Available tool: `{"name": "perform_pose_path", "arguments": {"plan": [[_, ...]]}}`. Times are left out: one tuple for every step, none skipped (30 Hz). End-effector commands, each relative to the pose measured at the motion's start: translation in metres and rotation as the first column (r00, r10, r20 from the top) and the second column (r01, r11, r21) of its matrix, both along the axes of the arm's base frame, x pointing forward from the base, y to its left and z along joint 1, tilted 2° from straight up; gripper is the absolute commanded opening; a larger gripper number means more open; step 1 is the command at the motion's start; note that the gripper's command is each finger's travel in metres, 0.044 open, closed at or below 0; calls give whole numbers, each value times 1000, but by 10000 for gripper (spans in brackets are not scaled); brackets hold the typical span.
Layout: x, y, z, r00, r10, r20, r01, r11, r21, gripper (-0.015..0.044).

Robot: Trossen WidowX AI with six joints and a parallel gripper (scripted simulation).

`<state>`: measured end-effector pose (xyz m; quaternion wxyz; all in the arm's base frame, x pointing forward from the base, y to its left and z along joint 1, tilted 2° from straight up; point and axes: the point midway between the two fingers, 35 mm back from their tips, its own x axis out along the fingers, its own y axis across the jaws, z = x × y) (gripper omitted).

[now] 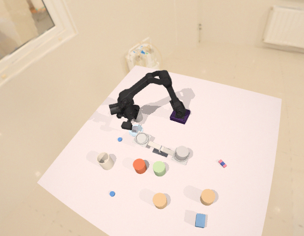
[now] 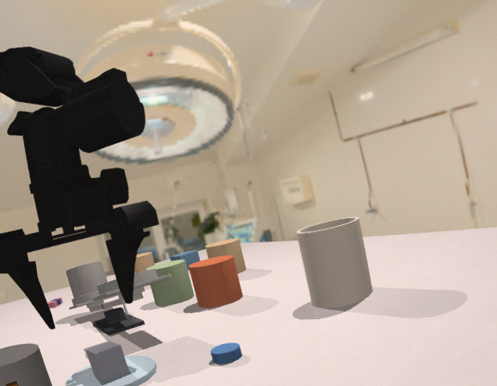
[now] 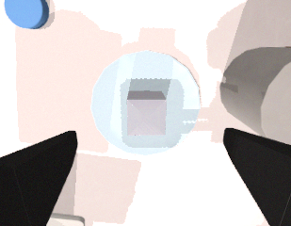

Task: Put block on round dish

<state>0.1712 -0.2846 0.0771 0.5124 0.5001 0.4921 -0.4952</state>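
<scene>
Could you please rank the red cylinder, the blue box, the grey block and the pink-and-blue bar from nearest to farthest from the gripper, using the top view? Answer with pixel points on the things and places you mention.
1. Grey block [image 1: 135,129] [image 2: 109,363] [image 3: 146,117]: on the round dish [image 1: 131,132] [image 2: 146,368] [image 3: 104,104].
2. Red cylinder [image 1: 139,166] [image 2: 216,282]: beside the green one [image 1: 159,168] [image 2: 171,283].
3. Pink-and-blue bar [image 1: 222,163] [image 2: 55,302]: right.
4. Blue box [image 1: 200,220] [image 2: 185,258]: bottom right.
</scene>
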Motion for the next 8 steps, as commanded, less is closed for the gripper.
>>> {"name": "perform_pose_path", "arguments": {"plan": [[0,2,13,1000,-7,1,7,1000,9,440],[-1,2,26,1000,-3,1,3,1000,5,440],[-2,3,38,1000,0,0,0,1000,1,440],[-3,3,46,1000,2,0,-2,1000,-1,440],[-3,3,48,1000,2,0,-2,1000,-2,440],[-3,3,48,1000,2,0,-2,1000,-2,440],[-3,3,48,1000,2,0,-2,1000,-2,440],[-3,3,48,1000,2,0,-2,1000,-2,440]]}}
